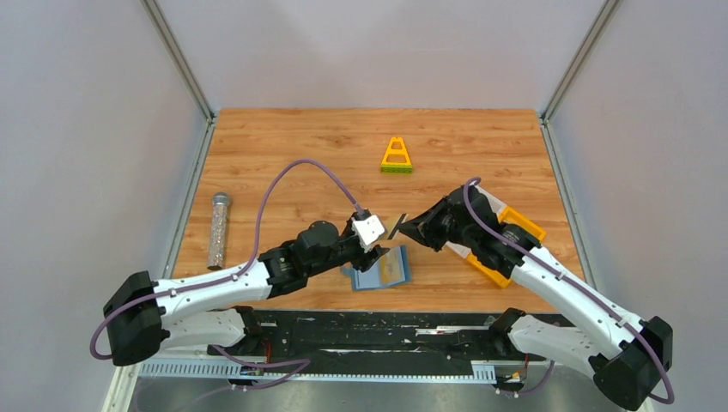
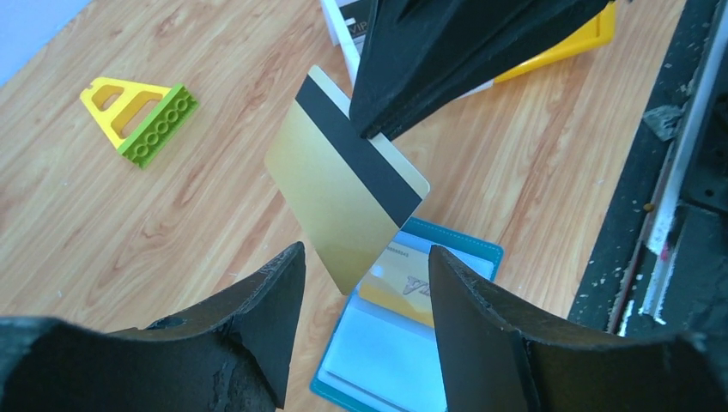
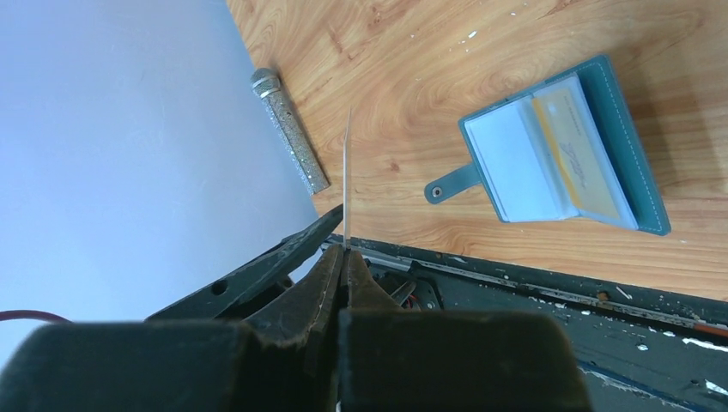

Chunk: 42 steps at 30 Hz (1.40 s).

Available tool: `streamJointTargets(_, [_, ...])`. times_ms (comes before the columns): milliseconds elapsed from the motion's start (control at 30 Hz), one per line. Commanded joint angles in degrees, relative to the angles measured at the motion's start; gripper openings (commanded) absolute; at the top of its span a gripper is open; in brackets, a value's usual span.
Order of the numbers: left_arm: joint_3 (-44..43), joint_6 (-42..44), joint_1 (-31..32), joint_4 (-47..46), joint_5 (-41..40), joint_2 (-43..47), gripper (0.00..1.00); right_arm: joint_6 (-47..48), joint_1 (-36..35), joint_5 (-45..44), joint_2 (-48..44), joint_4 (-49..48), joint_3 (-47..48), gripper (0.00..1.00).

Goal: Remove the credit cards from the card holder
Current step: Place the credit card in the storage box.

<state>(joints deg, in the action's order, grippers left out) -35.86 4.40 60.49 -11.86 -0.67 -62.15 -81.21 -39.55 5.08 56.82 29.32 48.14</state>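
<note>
Gold card [image 2: 343, 193] is hanging in the right gripper [image 2: 375, 133]'s pinch — left gripper [image 2: 365, 253] is gaping, empty. Below, the wallet [image 2: 482, 251] is lying unfolded.

Bright, even light, soft shadows (sharp overhead); right hand [image 3: 346, 253] blurs near lens.

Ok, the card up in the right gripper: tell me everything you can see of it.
The credit card is a thin, flat rectangle, glossy gold like plastic, with a black magnetic stripe along one long edge. It hangs tilted in the air near the open card holder. The right gripper is shut on its stripe edge. The left gripper stands open around its lower corner, not touching it.
</note>
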Motion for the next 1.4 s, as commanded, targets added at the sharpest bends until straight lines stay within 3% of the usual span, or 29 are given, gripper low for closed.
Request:
streamJointTargets(0, [-1.2,4.3,1.9,-4.1,-4.4,-1.2,0.62,-4.4,0.3,0.3,-2.1,1.6,-0.1,0.0])
streamJointTargets(167, [-3.9,4.4,2.7,-3.1,-6.9,-3.3,0.51,-4.5,0.3,1.6,-2.4,1.4,-0.6,0.0])
streamJointTargets(467, [-3.5,2.1,4.0,-3.5,-6.5,-3.7,0.01,-2.0,0.3,0.6,-3.4,-0.3,-2.5,0.0])
streamJointTargets(567, [-3.6,0.7,4.0,-2.1,-7.3,-3.3,0.0,1.8,0.3,-1.7,-3.6,-0.5,-2.4,0.04])
streamJointTargets(700, [-3.7,-2.6,4.0,0.2,-7.2,-2.4,0.0,11.6,0.4,-6.5,-4.9,-1.0,-2.7,0.4])
streamJointTargets(767, [-4.0,-4.6,4.1,2.1,-6.6,-1.7,0.0,17.2,0.4,-8.5,-6.5,-1.7,-3.1,0.5])
streamJointTargets(933, [-5.7,-11.5,4.0,8.7,-4.7,-0.1,0.0,34.5,0.5,-12.7,-13.6,-4.9,-5.7,0.52])
streamJointTargets(1067, [-7.6,-17.5,3.9,11.4,1.7,0.5,0.0,45.9,0.9,-9.1,-21.2,-10.7,-10.4,0.52])
streamJointTargets(1200, [-11.0,-25.6,2.5,15.8,6.4,-0.1,0.0,51.2,3.5,0.3,-24.0,-9.5,-10.3,0.54])
streamJointTargets(1367, [-14.8,-34.0,-3.0,20.8,12.2,-2.3,0.0,50.4,8.5,12.0,-20.5,-7.5,-10.2,0.57])
